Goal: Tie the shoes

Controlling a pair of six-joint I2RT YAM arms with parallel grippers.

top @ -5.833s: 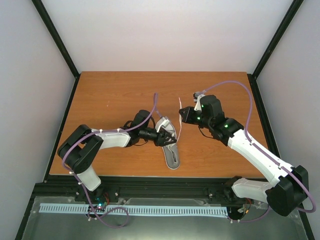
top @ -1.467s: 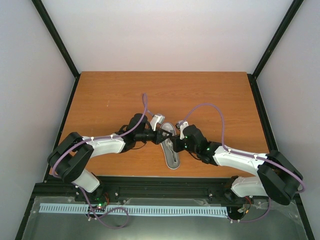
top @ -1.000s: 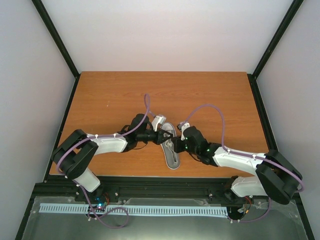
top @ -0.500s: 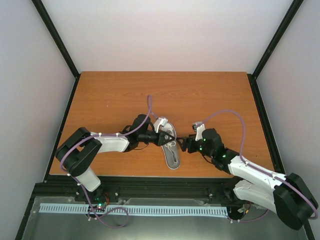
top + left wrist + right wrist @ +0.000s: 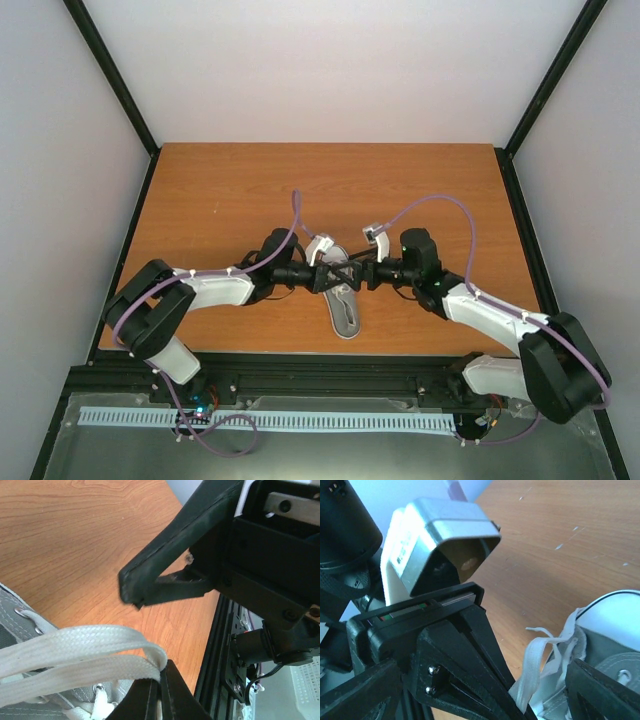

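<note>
Item under inspection: one grey canvas shoe [image 5: 345,308] with a white sole rim. It lies on the wooden worktop [image 5: 220,190], near the middle and somewhat toward the near edge. One end of the shoe points at the arm bases; the other end sits beneath the two claws.

Left claw [image 5: 338,273]: clenched. The left wrist view shows its black fingers pinching a flat loop of the white laces [image 5: 85,642] at the fold, with both strands of the loop running back toward the shoe. A metal eyelet [image 5: 21,612] in the grey canvas is visible just beside the strands.

Right claw [image 5: 361,274]: released. In the right wrist view its own fingers stand wide apart at the lower corners of the frame, with nothing gripped between them. Loose lace ends lie in a slack bunch over the shoe's opening, just ahead of this claw.

Relative position: from overhead the two claws face each other tip to tip above the laced part of the shoe, very close together. Whether they touch cannot be determined. In the left wrist view one finger of the right claw sits just above the pinched loop, apart from it.
</note>
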